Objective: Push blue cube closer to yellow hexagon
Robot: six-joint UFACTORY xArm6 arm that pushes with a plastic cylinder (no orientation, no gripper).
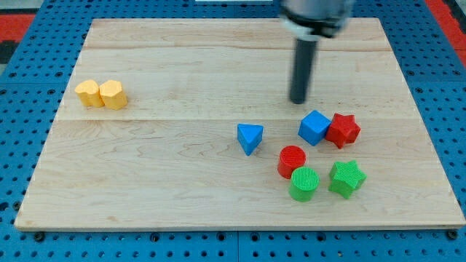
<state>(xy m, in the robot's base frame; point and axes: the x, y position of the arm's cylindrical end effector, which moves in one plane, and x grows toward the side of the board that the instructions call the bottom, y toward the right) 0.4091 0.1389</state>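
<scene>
The blue cube (314,127) sits right of the board's centre, touching a red star (343,130) on its right. The yellow hexagon (113,94) is far off at the view's left, touching another yellow block (88,93) on its left. My tip (298,100) is on the board just above and slightly left of the blue cube, a small gap apart from it.
A blue triangle (250,137) lies left of the blue cube. A red cylinder (292,160), a green cylinder (304,183) and a green star (346,178) cluster below the cube. The wooden board (182,182) rests on a blue pegboard.
</scene>
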